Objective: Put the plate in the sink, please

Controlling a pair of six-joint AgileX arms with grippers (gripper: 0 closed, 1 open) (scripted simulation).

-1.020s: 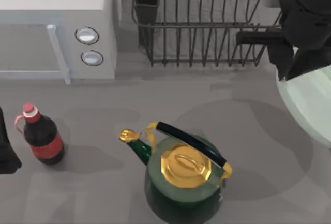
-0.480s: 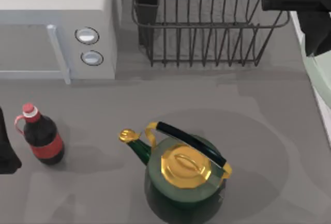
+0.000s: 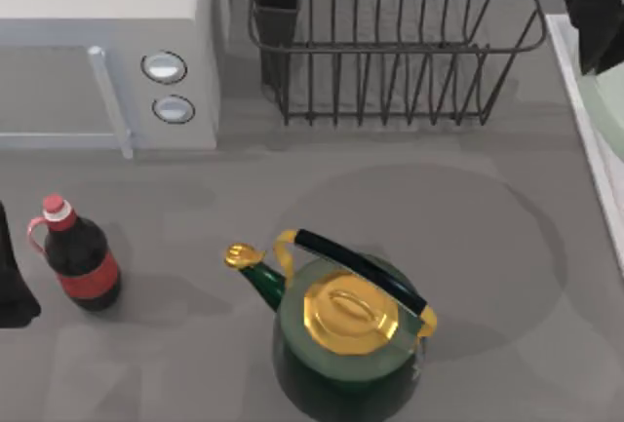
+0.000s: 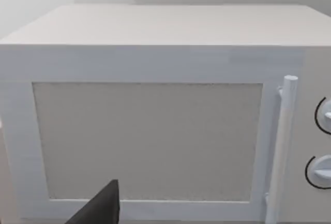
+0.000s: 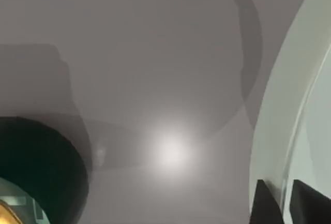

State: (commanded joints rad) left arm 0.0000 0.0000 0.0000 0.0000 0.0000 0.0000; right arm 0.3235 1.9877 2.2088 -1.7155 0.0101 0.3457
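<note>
A rendered kitchen counter: microwave (image 3: 107, 52), wire dish rack (image 3: 390, 42), kettle (image 3: 341, 329), bottle (image 3: 78, 256), sink (image 3: 583, 130) rim.

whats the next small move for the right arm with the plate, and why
Probably carry it a little further toward the table's right side, then lower it. The right gripper pinches the plate by its rim, and the plate hangs at the table's right edge by the sink rim, so I judge it not fully over the basin. The left gripper sits parked at the left edge.
</note>
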